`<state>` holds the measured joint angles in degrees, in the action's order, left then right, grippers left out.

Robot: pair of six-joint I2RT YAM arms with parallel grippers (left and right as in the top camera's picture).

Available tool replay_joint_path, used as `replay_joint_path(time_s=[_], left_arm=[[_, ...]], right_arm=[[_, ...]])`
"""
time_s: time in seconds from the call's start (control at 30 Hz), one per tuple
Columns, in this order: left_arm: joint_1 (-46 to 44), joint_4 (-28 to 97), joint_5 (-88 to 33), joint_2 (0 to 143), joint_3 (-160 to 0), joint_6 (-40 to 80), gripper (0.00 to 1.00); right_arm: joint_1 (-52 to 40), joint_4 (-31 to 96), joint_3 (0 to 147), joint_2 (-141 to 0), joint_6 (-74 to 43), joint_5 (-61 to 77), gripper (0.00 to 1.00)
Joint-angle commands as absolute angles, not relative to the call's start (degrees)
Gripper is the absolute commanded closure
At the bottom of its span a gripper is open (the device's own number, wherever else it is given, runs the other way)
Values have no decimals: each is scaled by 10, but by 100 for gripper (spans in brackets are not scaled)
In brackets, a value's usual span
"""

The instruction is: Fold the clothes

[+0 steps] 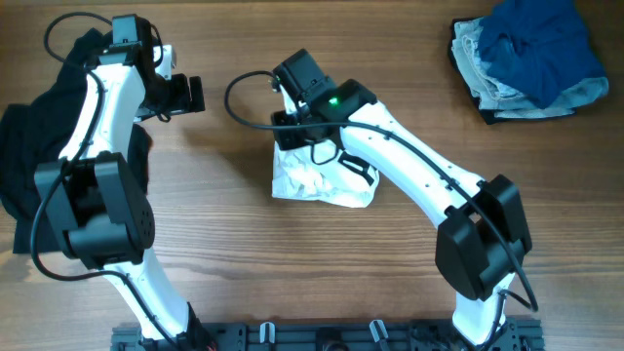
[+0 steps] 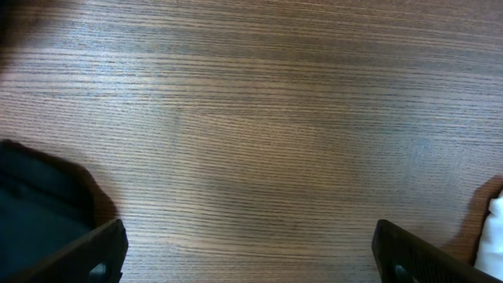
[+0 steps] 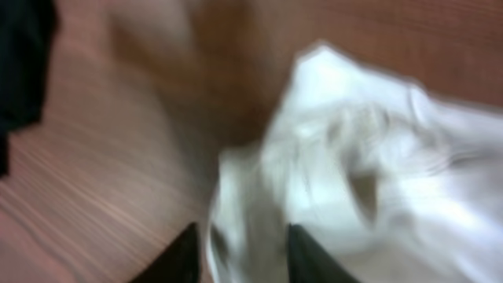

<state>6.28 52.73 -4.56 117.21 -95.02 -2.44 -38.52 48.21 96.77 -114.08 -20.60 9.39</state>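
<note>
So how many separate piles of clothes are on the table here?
3: a black heap at left, a white garment in the middle, a folded stack top right. More may hide underneath.

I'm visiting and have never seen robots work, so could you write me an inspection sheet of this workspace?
Surface: brown wood-grain table.
Job's things: crumpled white garment at the centre; black garment at the left edge; stack of folded blue and denim clothes at the top right.
Clutter: nothing seen.
Grippers: left gripper open over wood, holding nothing; right gripper opening well above the white garment, with no cloth between its fingers.
Cables: black cable loops beside the right arm's wrist.
Surroundings: black mounting rail along the near edge; nothing else seen.
</note>
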Motion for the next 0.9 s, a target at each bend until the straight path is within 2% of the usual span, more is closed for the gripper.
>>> replay_joint_path(time_s=[0.0, 0.13, 0.27, 0.43, 0.57, 0.87], left_arm=[[64, 530, -55, 1179, -956, -21, 0], [64, 529, -55, 1179, -956, -21, 0], [64, 529, -55, 1179, -956, -21, 0], [64, 529, -55, 1179, -956, -21, 0], [64, 529, -55, 1179, -956, -21, 0], [67, 529, -55, 1179, -956, -21, 0]], right_arm=[[-388, 533, 980, -1134, -193, 98, 52], [-390, 576, 980, -1134, -191, 63, 48], [-400, 586, 980, -1122, -184, 58, 50], [-436, 596, 979, -1110, -168, 1, 42], [-450, 594, 971, -1133, -160, -31, 43], [-449, 587, 971, -1209, -120, -76, 52]])
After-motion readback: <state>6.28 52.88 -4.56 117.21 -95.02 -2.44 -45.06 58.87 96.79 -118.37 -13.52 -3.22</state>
